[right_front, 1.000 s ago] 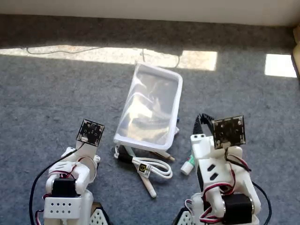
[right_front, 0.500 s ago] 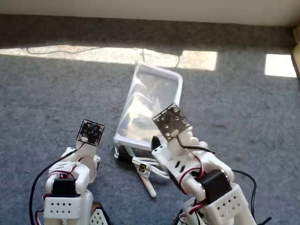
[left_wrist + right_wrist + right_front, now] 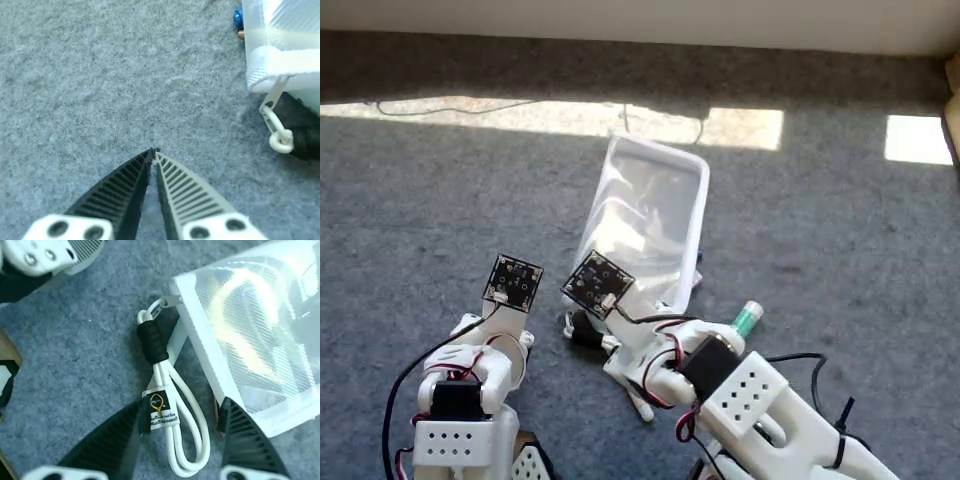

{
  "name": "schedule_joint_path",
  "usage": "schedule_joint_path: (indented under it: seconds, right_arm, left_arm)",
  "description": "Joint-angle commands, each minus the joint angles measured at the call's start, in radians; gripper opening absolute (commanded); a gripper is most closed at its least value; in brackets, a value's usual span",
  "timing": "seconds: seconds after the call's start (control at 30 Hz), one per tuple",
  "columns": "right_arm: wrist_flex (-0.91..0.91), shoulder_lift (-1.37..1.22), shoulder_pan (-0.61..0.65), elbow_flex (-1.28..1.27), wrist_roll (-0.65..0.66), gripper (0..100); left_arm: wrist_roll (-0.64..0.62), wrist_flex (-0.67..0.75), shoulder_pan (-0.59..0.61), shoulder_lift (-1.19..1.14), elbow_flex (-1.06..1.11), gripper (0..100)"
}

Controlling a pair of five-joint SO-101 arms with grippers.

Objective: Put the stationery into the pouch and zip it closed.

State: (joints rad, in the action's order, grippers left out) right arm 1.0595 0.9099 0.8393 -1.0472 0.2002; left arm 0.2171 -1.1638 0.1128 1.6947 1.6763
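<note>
We've got the right claw (image 3: 182, 405) spread wide right over the coiled white cable (image 3: 170, 390), mesh pouch (image 3: 250, 325) just past one finger. Our left claw (image 3: 153, 152) is pressed together above the grey carpet (image 3: 100, 75), with the pouch's zipper pull (image 3: 277, 135) off near its tips.

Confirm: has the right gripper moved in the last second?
Yes. The right gripper swung left toward the left arm, which stayed put. It now hangs open over the white cable at the pouch's near edge.
</note>
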Motion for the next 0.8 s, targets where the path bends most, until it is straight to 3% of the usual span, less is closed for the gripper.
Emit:
schedule_joint_path:
  seconds: [0.0,0.53,0.77]
  right_arm:
    - [-0.104,-0.061,0.013,-0.030,0.005,21.7]
    - [-0.213,-0.249,0.012,-0.088,0.009,21.6]
    - [-0.211,-0.329,0.010,-0.087,0.012,10.2]
  left_arm:
    - [-0.006,-0.006,0.008,-0.001,0.024,1]
    - [-0.006,-0.006,0.008,-0.001,0.024,1]
    - [-0.006,-0.006,0.008,-0.001,0.024,1]
